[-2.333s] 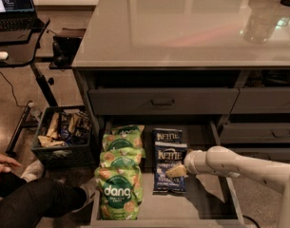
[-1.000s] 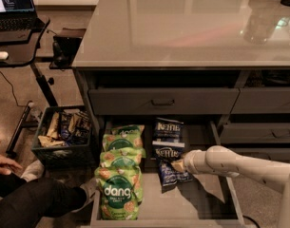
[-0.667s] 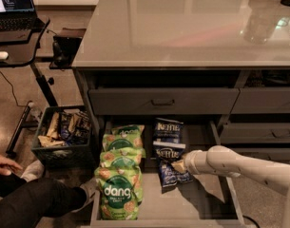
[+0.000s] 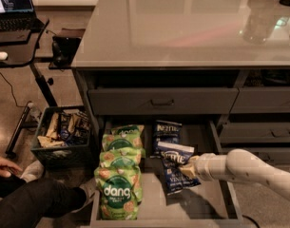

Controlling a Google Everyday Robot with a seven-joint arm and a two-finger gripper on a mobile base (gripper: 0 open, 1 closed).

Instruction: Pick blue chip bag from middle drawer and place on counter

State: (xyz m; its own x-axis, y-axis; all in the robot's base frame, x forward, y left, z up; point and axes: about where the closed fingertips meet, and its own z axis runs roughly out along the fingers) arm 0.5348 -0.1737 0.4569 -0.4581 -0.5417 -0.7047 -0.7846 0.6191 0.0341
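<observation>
Gripper: my gripper (image 4: 186, 168) sits low inside the middle drawer (image 4: 207, 207), clenched on the right edge of the blue chip bag (image 4: 172, 175).
Bag: tilted, near the drawer's middle, just in front of the darker bag (image 4: 166, 133).
Left side: green bags (image 4: 119, 184) in a row, just beside the blue one.
Open room: bare floor right of the bag up to the side wall, and forward to the front lip.
Above: closed drawer front (image 4: 162, 101), then the counter (image 4: 182, 30) edge.
Writing: white "Kettle" on both dark bags; "dang" on the nearest green bag.
</observation>
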